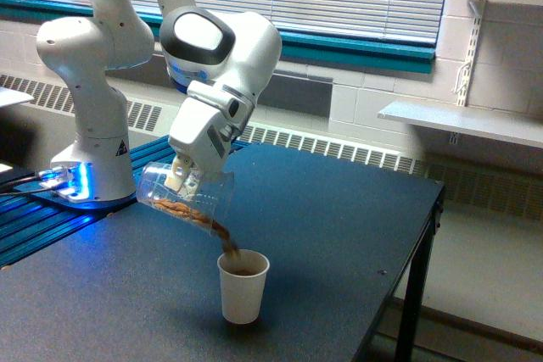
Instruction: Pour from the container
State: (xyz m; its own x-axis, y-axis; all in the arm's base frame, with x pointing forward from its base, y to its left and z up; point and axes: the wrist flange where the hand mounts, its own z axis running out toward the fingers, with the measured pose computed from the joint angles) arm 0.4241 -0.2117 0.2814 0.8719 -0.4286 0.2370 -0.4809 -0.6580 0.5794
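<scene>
The gripper is clamped on the clear container, tipped mouth-down above the paper cup on the table. Brown pieces stream in, seemingly. A steeper tilt could dump them together and overshoot the small rim.

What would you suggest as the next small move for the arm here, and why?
Probably hold this tilt, or tip slightly further: the clear container, held in the gripper, has brown pieces streaming from its lip into the paper cup, and pieces remain inside.
</scene>
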